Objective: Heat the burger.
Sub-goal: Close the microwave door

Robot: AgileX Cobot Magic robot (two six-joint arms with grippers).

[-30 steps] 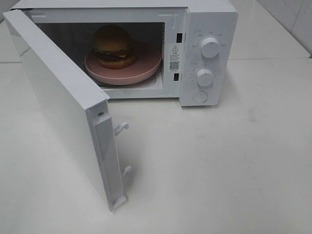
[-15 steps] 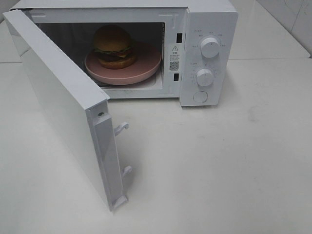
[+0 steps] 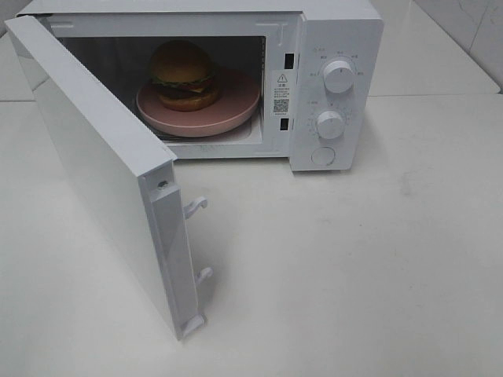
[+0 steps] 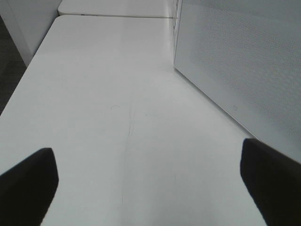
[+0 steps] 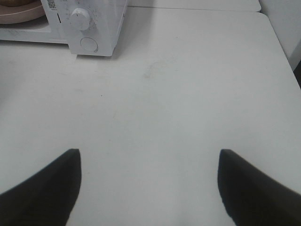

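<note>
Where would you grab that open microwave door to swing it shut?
Probably take the microwave door at its tall free edge, farthest from the hinge, coming from its outer face on the left, where the open left gripper is. The flat panel offers nothing else to pinch, and the latch hooks on the inner side are best avoided.

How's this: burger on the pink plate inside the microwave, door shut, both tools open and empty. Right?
No: the door is wide open, not shut, per the exterior high view. Burger on the pink plate inside the microwave, left tool and right tool open and empty: correct.
</note>
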